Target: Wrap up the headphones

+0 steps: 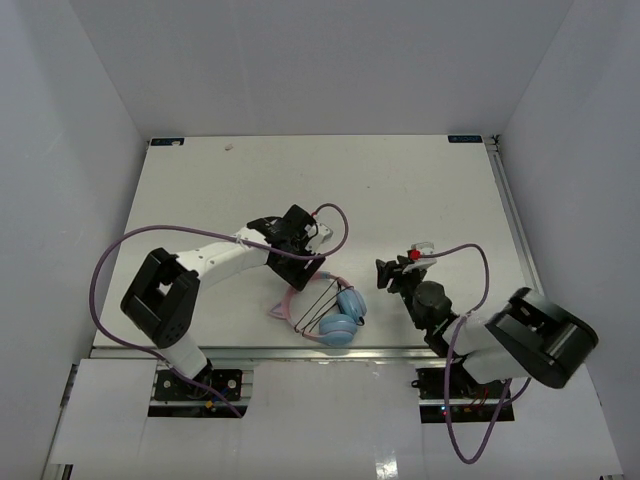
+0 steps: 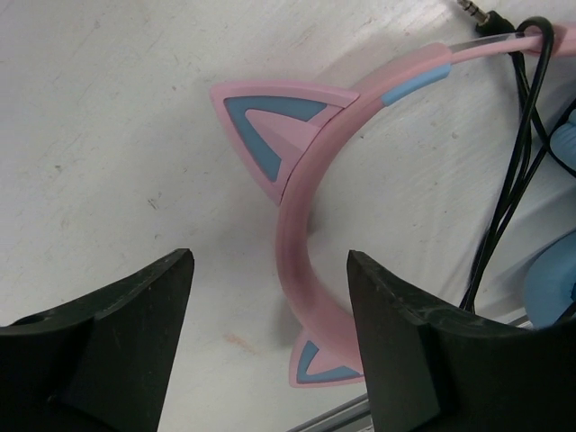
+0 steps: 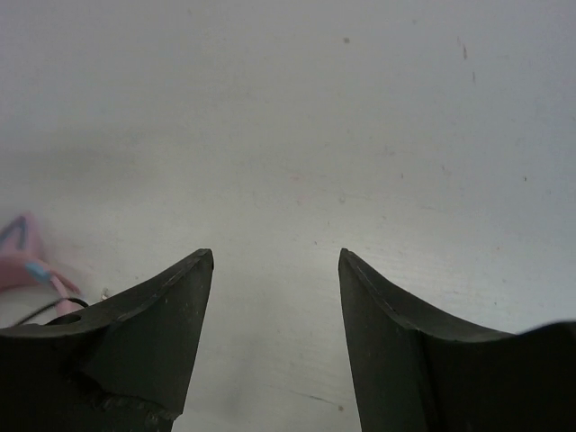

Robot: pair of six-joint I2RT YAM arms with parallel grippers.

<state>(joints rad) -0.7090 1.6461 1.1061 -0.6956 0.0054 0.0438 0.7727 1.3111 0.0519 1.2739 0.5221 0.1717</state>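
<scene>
Left gripper (image 2: 270, 261): jaws wide apart, gripping nothing, poised over pink band (image 2: 290, 211) of headphones (image 1: 330, 312); contact unclear.
Right gripper (image 3: 274, 256): jaws apart, empty, over bare table (image 3: 360, 108), right of headphones.
Headphones: near table edge, between arms; black cord (image 2: 513, 171) looped across band.

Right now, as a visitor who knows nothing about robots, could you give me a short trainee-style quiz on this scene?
1. True or false: the right gripper is holding the headphones.
2. What colour are the ear cups? A pink, B light blue, C black.
3. Fill in: the gripper nearest the pink headband is the ____ one.
Key: 1 false, it is open and empty. 2 B. 3 left gripper, also open.
</scene>
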